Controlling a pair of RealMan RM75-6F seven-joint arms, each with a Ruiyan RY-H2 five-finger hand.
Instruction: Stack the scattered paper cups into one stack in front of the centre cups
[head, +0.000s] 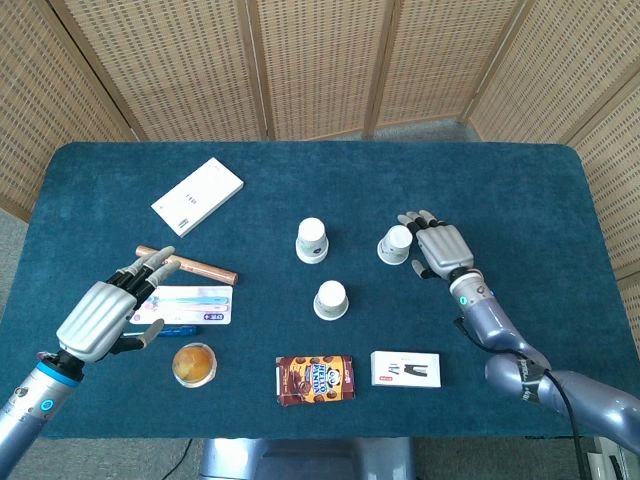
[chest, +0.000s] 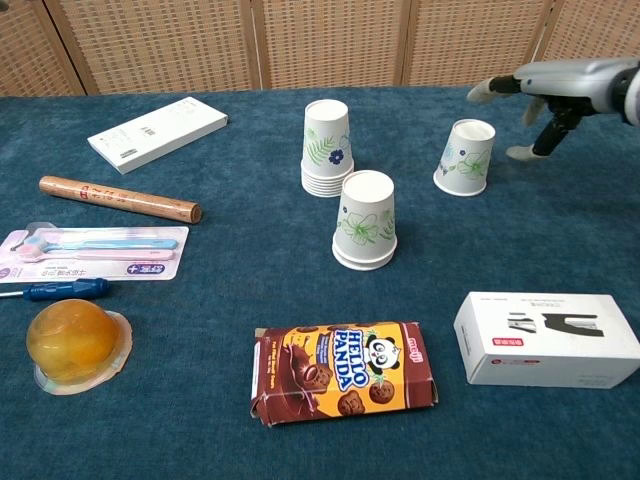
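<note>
The blue table (head: 520, 190) carries everything, its cloth reaching to the wicker screen (head: 320, 60) at twelve o'clock. The left hand (head: 105, 310) hovers at nine o'clock above the toothbrush pack (chest: 95, 250), fingers spread and holding nothing. The right hand (head: 438, 247) sits at three o'clock, just beside the lone paper cup (chest: 465, 157), fingers apart and empty; whether they touch the cup I cannot tell. The flat white box (chest: 157, 132) lies at ten o'clock. At six o'clock rest the biscuit box (chest: 345, 370) and, toward five, the stapler box (chest: 545, 338). The centre cups (chest: 326, 148) stand upside down in a tall stack mid-table, with a shorter front stack (chest: 365, 220) just beside them toward six. The brown roll (chest: 118, 199) lies at nine, the jelly cup (chest: 75, 345) at eight, and the blue screwdriver (chest: 55, 291) between them.
</note>
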